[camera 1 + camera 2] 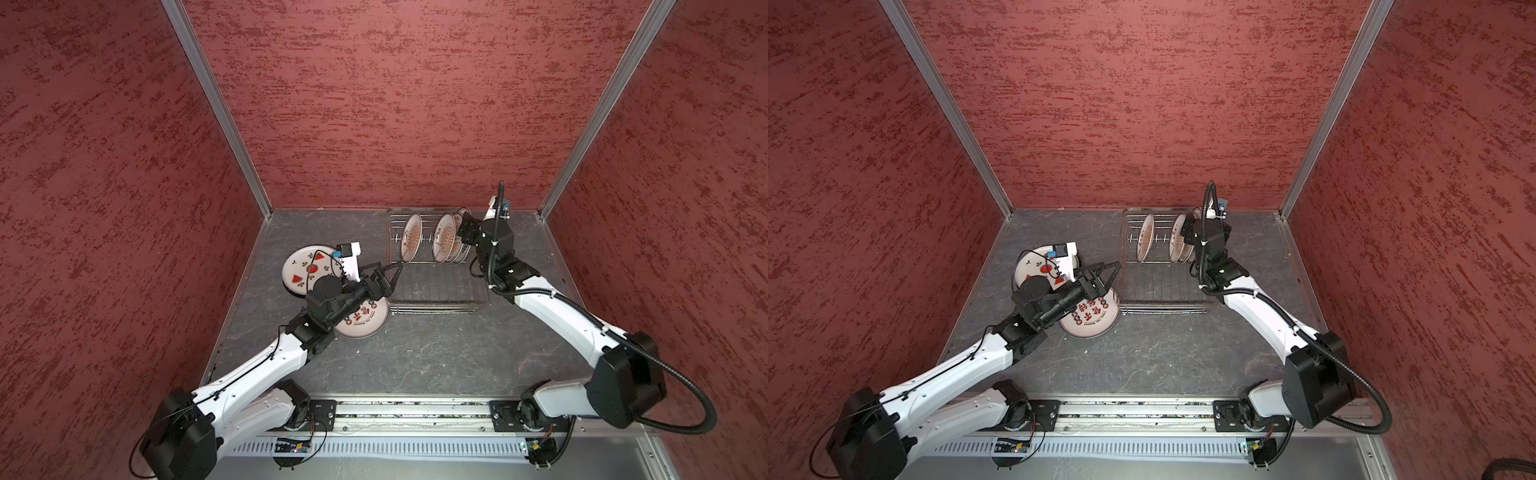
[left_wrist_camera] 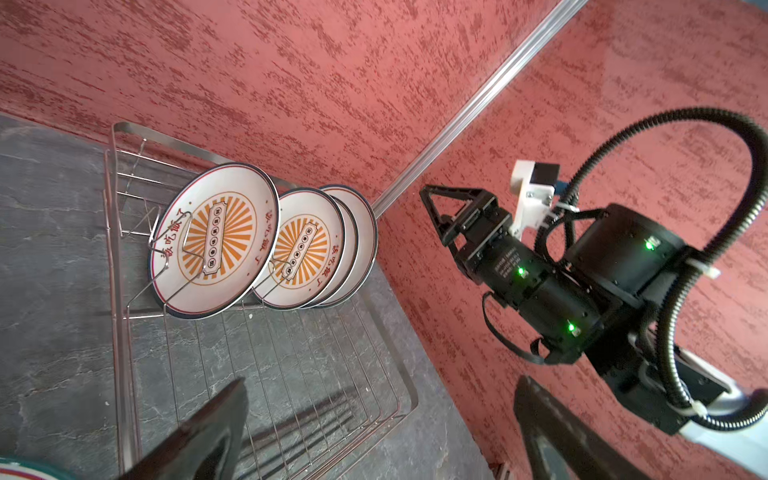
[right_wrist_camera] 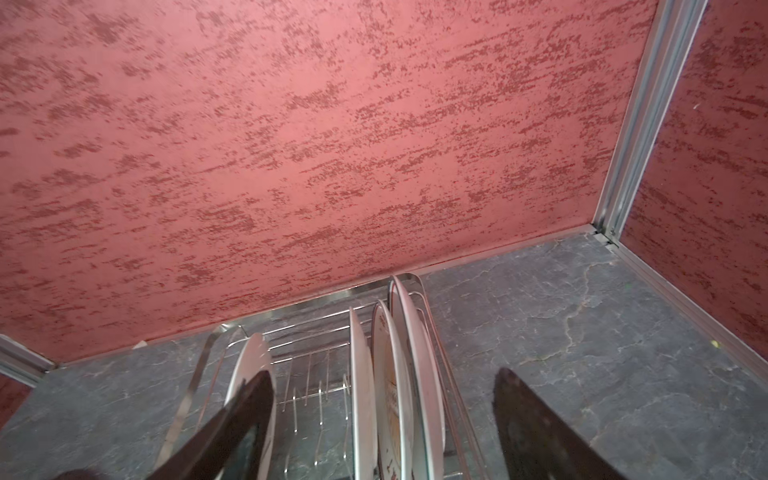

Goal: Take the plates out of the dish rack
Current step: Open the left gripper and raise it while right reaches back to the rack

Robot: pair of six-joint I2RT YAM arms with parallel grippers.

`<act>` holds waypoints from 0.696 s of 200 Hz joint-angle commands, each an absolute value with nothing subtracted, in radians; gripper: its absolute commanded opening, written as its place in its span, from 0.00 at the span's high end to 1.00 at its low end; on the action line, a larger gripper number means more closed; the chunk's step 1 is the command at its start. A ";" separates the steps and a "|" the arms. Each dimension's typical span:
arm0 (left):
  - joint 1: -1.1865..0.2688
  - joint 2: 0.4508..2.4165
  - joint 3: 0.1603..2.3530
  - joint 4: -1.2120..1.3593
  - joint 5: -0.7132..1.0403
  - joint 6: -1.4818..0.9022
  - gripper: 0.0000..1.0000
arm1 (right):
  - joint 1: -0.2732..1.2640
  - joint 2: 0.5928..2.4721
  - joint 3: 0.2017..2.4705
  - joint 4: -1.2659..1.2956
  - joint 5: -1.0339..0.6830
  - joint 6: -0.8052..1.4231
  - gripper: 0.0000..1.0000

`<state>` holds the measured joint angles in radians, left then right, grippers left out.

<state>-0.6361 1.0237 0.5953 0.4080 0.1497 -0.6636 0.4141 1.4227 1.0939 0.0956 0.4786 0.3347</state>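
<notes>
Silver-wire dish rack: sits at the rear of the table, right of centre, its far end close to the back wall; its long side appears to run from the wall toward the robot.
Plates in the rack: four, all standing on edge in the rear half, in a row running left to right, printed faces turned to the left arm's side.
Lone sunburst plate: left end of the row, apart from the others.
Second sunburst plate: fronts a tight group at the right end.
Third plate and outermost plate: packed just behind it, overlapping, prints partly hidden.
In the way: the upright prongs cross the sunburst faces, and the rack's right wall is just beside the outermost plate.
Right gripper: above the tight group, fingers spread wide to either side of it, no contact visible.
Left gripper: well above the rack's left rim, away from the lone plate, fingers spread with nothing between them.
Watermelon plate: flat on the table, left of the rack.
Red-character plate: flat, nearer the robot, partly under the left arm.
Table: grey, stone-look.
</notes>
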 commanded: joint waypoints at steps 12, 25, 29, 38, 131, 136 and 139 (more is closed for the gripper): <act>-0.641 1.077 0.644 0.448 0.226 -0.618 0.00 | 0.364 1.519 1.195 0.039 0.391 0.354 0.31; -0.641 1.100 0.650 0.458 0.224 -0.622 0.00 | 0.351 1.563 1.233 0.017 0.380 0.357 0.38; -0.641 1.107 0.651 0.459 0.223 -0.624 0.01 | 0.349 1.575 1.244 0.010 0.377 0.355 0.40; -0.643 1.123 0.657 0.457 0.223 -0.626 0.01 | 0.345 1.602 1.269 -0.004 0.376 0.352 0.48; -0.653 1.245 0.698 0.469 0.241 -0.646 0.01 | 0.344 1.781 1.407 -0.095 0.513 0.316 0.73; -0.653 1.247 0.698 0.469 0.242 -0.645 0.01 | 0.344 1.782 1.409 -0.098 0.524 0.317 0.73; -0.653 1.247 0.699 0.469 0.240 -0.645 0.01 | 0.344 1.785 1.410 -0.098 0.530 0.318 0.73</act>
